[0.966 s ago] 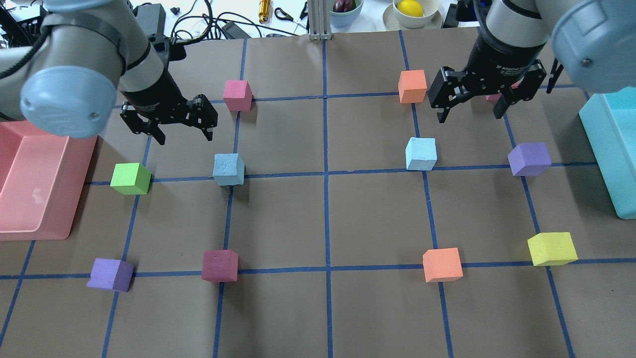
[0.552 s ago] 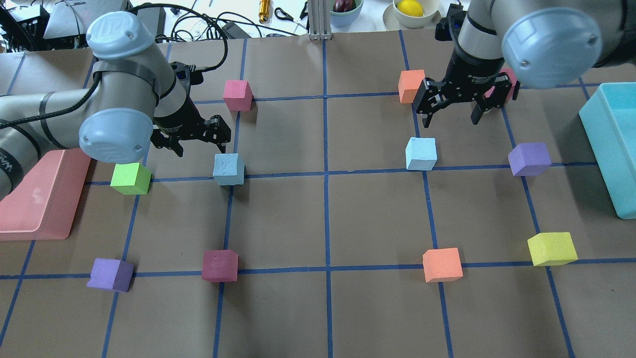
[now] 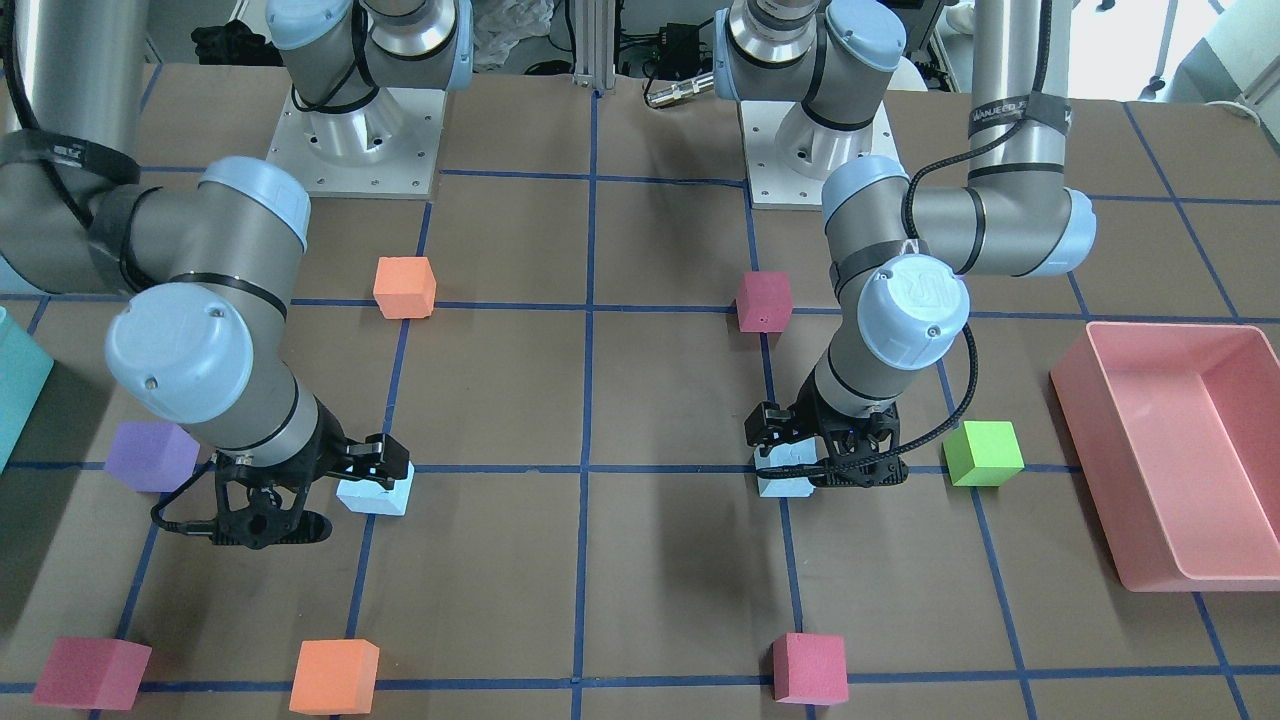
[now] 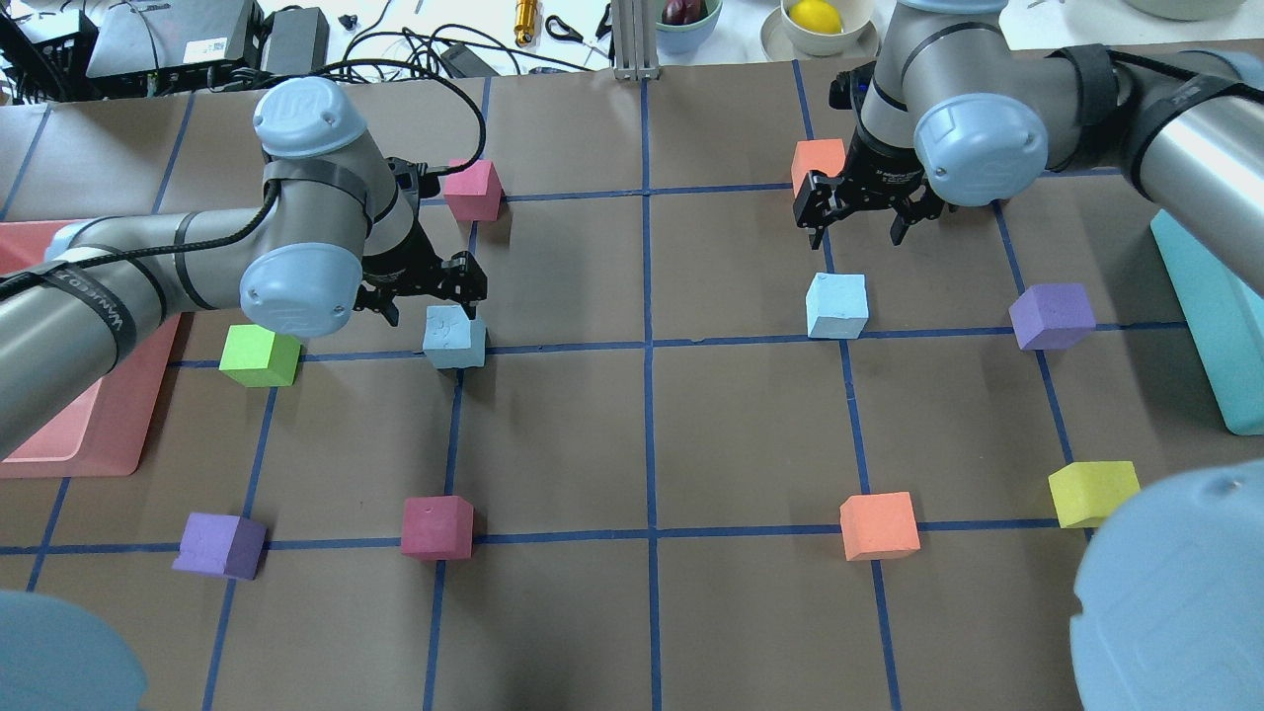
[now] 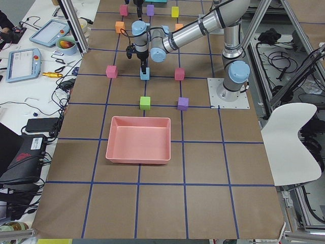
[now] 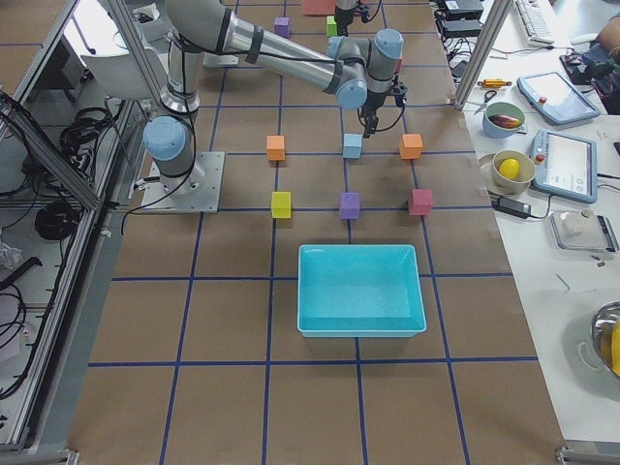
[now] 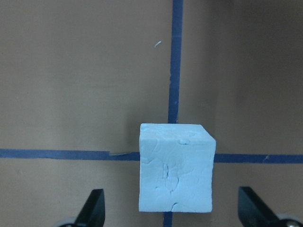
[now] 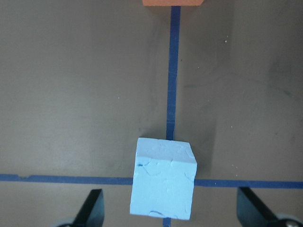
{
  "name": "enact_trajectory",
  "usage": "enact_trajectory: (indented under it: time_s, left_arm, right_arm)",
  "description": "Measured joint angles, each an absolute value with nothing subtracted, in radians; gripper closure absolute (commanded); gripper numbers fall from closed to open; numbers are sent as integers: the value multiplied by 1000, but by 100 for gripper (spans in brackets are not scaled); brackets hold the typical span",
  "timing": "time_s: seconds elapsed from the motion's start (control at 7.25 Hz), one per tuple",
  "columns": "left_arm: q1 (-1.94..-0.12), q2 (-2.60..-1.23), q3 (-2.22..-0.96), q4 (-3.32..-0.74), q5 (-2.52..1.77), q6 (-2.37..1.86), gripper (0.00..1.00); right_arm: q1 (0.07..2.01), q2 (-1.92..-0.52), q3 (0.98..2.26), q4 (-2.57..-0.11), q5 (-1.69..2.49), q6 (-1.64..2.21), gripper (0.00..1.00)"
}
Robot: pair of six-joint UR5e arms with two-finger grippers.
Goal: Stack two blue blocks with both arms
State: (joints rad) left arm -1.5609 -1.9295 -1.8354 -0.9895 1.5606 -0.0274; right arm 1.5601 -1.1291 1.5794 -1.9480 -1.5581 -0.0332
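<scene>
Two pale blue blocks sit on tape crossings. The left blue block [image 4: 454, 338] lies just in front of my left gripper [image 4: 427, 296], which is open and still higher than the block. In the left wrist view the block [image 7: 176, 168] sits between the spread fingertips [image 7: 93, 208], untouched. The right blue block [image 4: 836, 306] lies in front of my right gripper [image 4: 859, 232], which is open and a little behind it. In the right wrist view that block [image 8: 164, 184] sits between the open fingertips [image 8: 93, 208]. Both blocks show in the front view [image 3: 785, 482] [image 3: 375, 492].
A pink tray [image 4: 109, 434] lies at the left edge and a teal bin [image 4: 1215, 326] at the right. A green cube [image 4: 259, 355], pink cube [image 4: 472, 190], orange cube [image 4: 818, 163], purple cube [image 4: 1052, 316] and several more cubes stand around.
Both arms have swung in and lowered. The left gripper moved right, close to its blue block. The right gripper moved left, behind its block. Both stay open; no block moved.
</scene>
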Motion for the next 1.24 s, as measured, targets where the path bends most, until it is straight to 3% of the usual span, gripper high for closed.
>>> enact_trajectory:
  time_s: [0.41, 0.69, 1.24]
  left_arm:
    - [-1563, -1971, -1863, -935, 1560, -18, 0]
    - [-1563, -1975, -1884, -930, 1562, -15, 6]
    - [-1562, -1979, -1883, -875, 1561, -16, 2]
  right_arm:
    - [1559, -1076, 1606, -1957, -1559, -11, 0]
    - [1559, -1066, 1639, -1967, -1560, 36, 100]
    - [1561, -1071, 1645, -1962, -1549, 81, 100]
